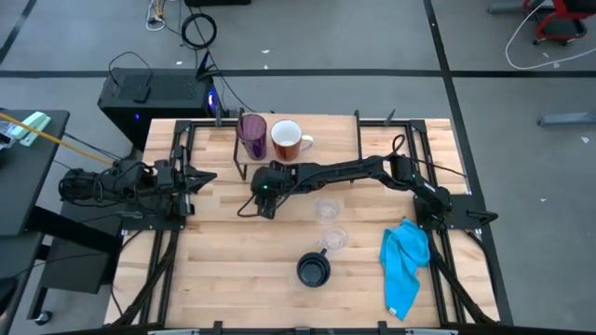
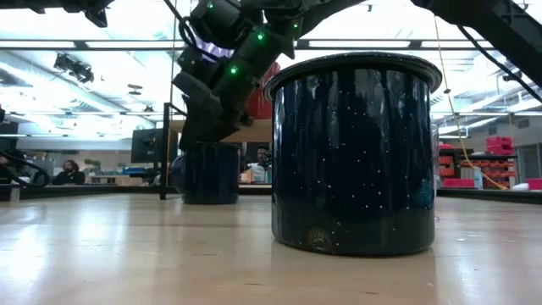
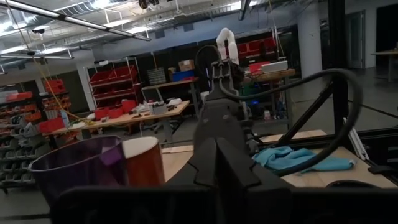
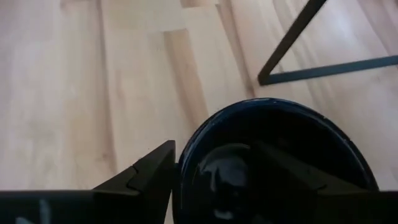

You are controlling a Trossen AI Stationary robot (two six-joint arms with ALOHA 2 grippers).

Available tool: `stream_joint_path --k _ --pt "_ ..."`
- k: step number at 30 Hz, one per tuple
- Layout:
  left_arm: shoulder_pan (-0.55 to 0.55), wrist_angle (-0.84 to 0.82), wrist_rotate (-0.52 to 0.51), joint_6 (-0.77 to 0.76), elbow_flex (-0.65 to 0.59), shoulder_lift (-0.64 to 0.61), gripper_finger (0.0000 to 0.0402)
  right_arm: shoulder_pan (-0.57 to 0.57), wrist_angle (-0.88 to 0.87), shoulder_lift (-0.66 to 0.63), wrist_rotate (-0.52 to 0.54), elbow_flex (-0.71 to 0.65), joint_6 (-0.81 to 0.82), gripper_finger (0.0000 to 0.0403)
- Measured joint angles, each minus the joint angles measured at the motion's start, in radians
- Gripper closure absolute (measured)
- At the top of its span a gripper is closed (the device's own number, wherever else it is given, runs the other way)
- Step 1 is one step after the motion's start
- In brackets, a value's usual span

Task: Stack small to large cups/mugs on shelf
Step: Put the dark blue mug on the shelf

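Observation:
A purple tumbler (image 1: 251,136) and a white-and-orange mug (image 1: 288,140) stand upright on the shelf (image 1: 326,149) at the table's far side. One dark speckled mug (image 2: 210,175) stands upright on the table beside the shelf's black leg. My right gripper (image 4: 214,163) is right over it, slanting down and open, with one finger outside its wall and one inside. A second dark mug (image 1: 314,271) stands near the front, with two clear glasses (image 1: 327,210) between it and the shelf. My left gripper (image 1: 199,177) waits shut at the left edge. My right gripper straddles the dark mug's rim (image 4: 186,155), slanting down from above. One finger (image 4: 149,173) is outside the wall and the other (image 4: 280,168) is inside the hollow. The gap between them is much wider than the wall; I cannot tell whether either touches. The mug stands on the table.
A blue cloth (image 1: 406,265) lies crumpled at the right front. The shelf's thin black legs (image 4: 292,43) stand just beyond the mug under my right gripper. Bare tabletop (image 1: 223,270) lies at the left front.

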Motion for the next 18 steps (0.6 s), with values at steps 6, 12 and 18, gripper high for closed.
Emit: stream_joint_path --k 6,12,18 --pt "0.000 0.000 0.000 0.000 0.000 0.000 0.0382 0.012 -0.013 0.000 0.003 0.000 -0.017 0.0194" --pt "0.000 0.000 0.000 0.000 0.000 0.000 0.0376 0.031 -0.015 0.000 0.001 0.000 -0.052 0.0194" --pt "0.000 0.000 0.000 0.000 0.000 0.000 0.0392 0.039 -0.083 0.000 -0.076 0.000 -0.086 0.0194"
